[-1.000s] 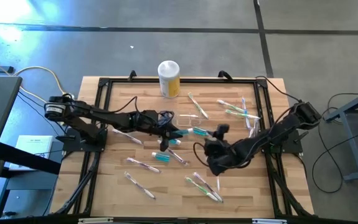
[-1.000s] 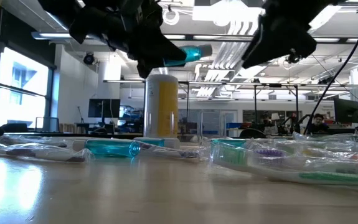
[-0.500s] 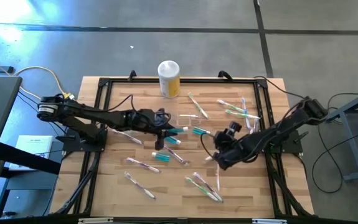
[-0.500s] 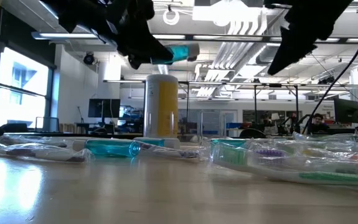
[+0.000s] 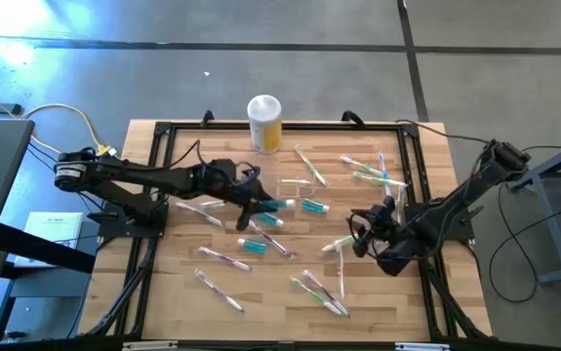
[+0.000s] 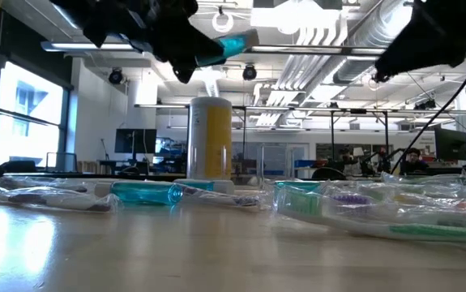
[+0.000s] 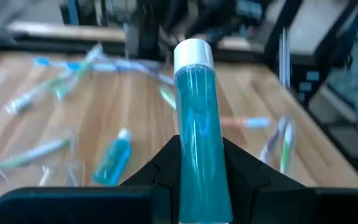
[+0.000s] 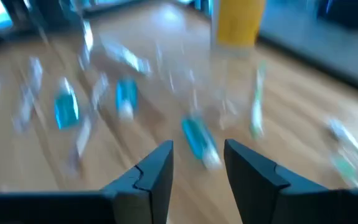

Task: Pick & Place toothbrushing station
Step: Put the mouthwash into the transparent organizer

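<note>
Tube of blue liquid with a white cap (image 7: 197, 130) sat clamped between the two fingers of the left gripper (image 5: 253, 206), cap end pointing forward beyond the fingertips, lifted clear of the table (image 5: 178, 292). In the low view the same tube (image 6: 231, 44) hung well above the tabletop, higher than the lid of the yellow canister (image 6: 210, 136). Just ahead of those fingertips, toward table centre, stood the clear holder (image 5: 293, 184), faint, upright on the wood, nothing touching it. A second blue tube (image 5: 316, 207) lay beyond the held tube's cap end. Another (image 5: 252, 247) lay below the left fingers on the wood. Wrapped toothbrushes (image 5: 309, 166) lay scattered around the holder.

Right gripper (image 5: 361, 232) hovered on the right half of the table, well apart from the holder. Its fingers (image 8: 155, 167) stood parted with an empty gap between them, holding nothing. A small blue tube (image 8: 198, 142) lay on the wood ahead of that gap; the canister showed farther off, blurred.
</note>
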